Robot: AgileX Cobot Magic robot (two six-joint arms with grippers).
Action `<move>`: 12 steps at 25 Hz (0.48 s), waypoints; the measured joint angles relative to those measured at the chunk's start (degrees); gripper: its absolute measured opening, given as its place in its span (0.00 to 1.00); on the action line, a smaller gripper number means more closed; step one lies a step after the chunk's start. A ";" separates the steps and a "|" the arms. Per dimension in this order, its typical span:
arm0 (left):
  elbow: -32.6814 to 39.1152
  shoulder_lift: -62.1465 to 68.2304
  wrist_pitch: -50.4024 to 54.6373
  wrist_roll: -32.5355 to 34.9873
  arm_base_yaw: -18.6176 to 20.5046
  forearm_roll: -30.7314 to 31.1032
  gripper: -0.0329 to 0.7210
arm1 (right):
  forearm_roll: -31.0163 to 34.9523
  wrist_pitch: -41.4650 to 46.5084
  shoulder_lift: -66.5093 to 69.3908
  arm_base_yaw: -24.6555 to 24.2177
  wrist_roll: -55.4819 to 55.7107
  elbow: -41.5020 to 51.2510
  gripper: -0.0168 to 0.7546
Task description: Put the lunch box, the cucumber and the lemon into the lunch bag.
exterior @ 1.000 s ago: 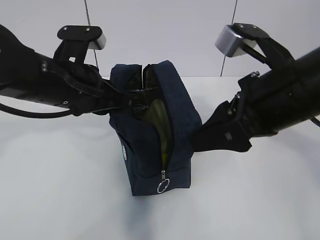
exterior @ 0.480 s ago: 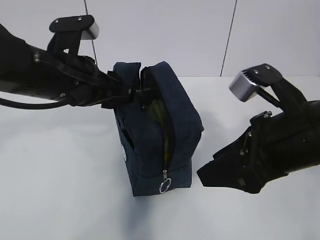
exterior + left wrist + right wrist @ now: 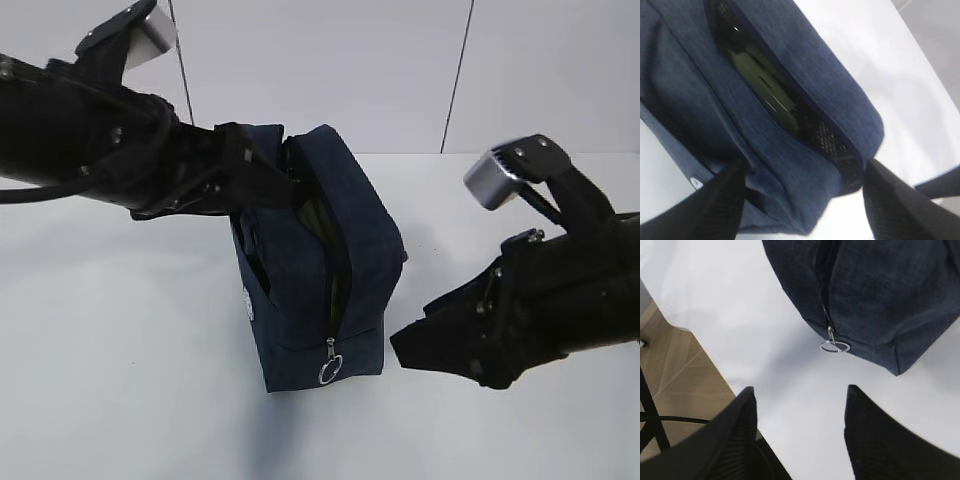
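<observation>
Bag [image 3: 315, 265] upright, long axis toward camera, ring pull [image 3: 328, 371] at near end. Left gripper [image 3: 802, 200] spread wide over its top; right gripper [image 3: 800, 435] wide too, low beside it, apart.

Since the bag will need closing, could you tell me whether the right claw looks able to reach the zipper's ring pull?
Probably yes. The right claw is open, and only bare table separates it from the ring pull hanging at the middle of the lunch bag's lower edge.
</observation>
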 joint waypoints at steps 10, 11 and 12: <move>11.63 -5.48 -0.58 4.39 3.29 -10.49 0.75 | 36.55 -3.37 -3.74 0.00 -32.57 16.41 0.58; 12.75 -5.78 -0.84 6.64 3.29 -13.18 0.75 | 38.65 -3.52 -4.11 0.00 -35.10 17.43 0.58; 13.37 -5.78 -0.94 9.24 3.29 -17.22 0.74 | 40.22 -3.64 -4.22 0.00 -36.56 18.08 0.58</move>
